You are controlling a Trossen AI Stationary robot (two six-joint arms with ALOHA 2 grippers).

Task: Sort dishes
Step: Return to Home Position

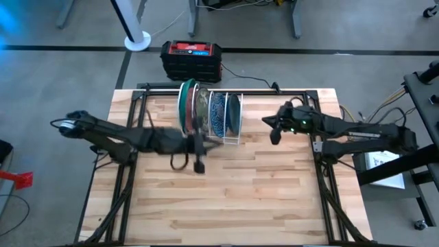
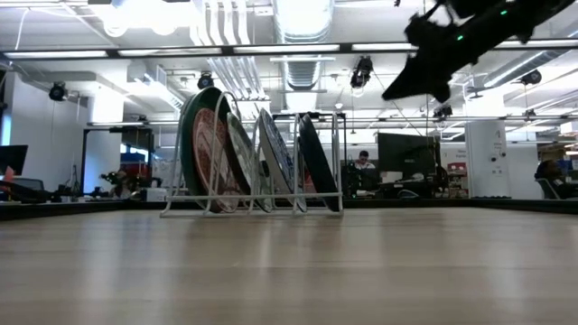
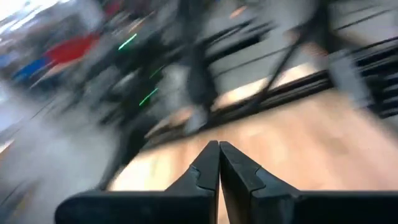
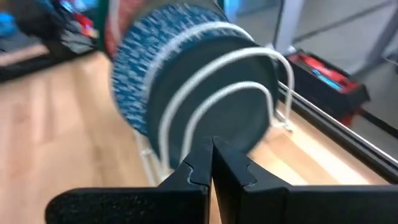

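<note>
A white wire rack [image 2: 271, 213] stands far across the wooden table [image 2: 289, 271], holding five plates on edge, tops leaning left. From the left: green plate [image 2: 190, 126], red-pink plate [image 2: 209, 153], greyish plate [image 2: 240, 149], bluish plate [image 2: 274, 153], dark plate [image 2: 316, 162]. The right arm [image 2: 452, 41] hangs close beside them.

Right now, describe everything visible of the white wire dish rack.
The white wire dish rack stands upright at the back middle of the wooden table, with thin arched, metal-looking loops rising from a flat base. Several plates lean on edge in its slots.
</note>
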